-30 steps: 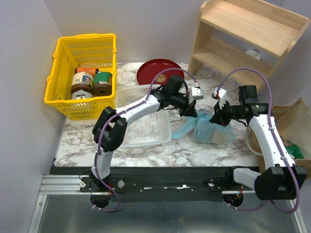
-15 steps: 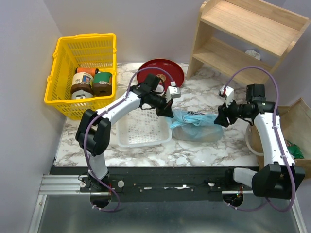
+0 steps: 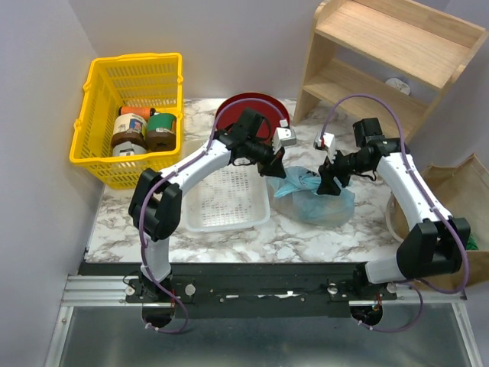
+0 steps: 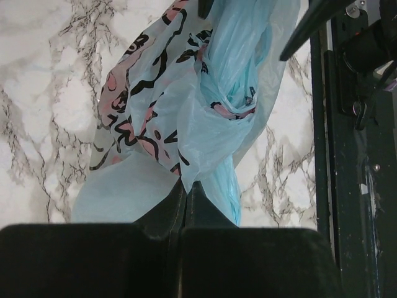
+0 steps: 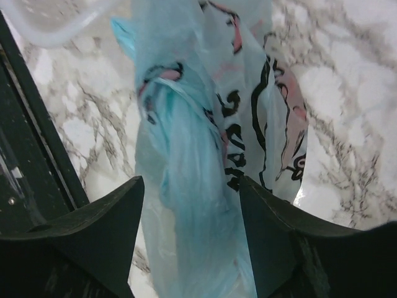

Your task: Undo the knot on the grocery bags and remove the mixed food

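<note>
Overhead, two wrist close-ups: shared bag [image 4: 186, 124]

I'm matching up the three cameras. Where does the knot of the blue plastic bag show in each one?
Top external: knot right of centre, between left claw and right claw.
Left wrist: knot upper middle, above the shut left claw pinching the bag.
Right wrist: knot upper left of centre, above the open right claw.
Shared landmark: the marble tabletop, visible in all three.

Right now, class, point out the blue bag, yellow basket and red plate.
blue bag [image 3: 317, 206]: top view, on its bulging body.
yellow basket [image 3: 137, 59]: top view, on its far rim.
red plate [image 3: 231, 113]: top view, on its bare left part.
</note>
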You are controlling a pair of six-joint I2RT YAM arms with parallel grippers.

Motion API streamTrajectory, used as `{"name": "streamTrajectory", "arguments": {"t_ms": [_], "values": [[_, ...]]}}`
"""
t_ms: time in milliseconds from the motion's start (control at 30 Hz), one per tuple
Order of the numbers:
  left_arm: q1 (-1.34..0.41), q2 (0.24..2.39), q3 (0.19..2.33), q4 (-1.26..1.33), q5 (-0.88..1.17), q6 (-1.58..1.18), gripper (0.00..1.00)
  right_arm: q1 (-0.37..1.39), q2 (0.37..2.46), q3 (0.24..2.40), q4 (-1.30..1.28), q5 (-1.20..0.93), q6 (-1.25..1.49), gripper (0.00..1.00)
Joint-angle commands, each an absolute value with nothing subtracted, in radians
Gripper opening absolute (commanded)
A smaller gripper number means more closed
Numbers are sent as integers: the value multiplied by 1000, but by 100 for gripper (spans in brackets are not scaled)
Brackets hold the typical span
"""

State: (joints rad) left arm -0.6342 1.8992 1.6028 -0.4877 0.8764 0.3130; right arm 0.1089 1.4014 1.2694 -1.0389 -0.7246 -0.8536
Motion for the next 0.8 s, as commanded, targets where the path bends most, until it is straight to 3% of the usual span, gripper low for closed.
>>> {"name": "streamTrajectory", "arguments": {"t_ms": [0, 67, 100, 200, 433, 667, 767], "values": [[-635, 1891, 1600, -486, 884, 316, 0, 112, 1439, 1238, -967, -615, -842, 64], [-635, 1882, 1589, -489, 879, 324, 0, 112, 1443, 1255, -956, -621, -822, 55], [-635, 1881, 1580, -497, 876, 330, 0, 112, 1442, 1259, -957, -626, -807, 39], [-632, 1871, 1557, -514, 847, 359, 0, 112, 1410, 1266, -971, -621, -792, 21], [-604, 1845, 1490, -558, 818, 422, 0, 25, 1198, 1180, -1022, -592, -776, 21], [-603, 1852, 1467, -606, 792, 465, 0, -271, 1178, 1158, -1077, -692, -778, 24], [-603, 1850, 1471, -604, 781, 468, 0, -284, 1215, 1169, -1116, -744, -801, 37]]}}
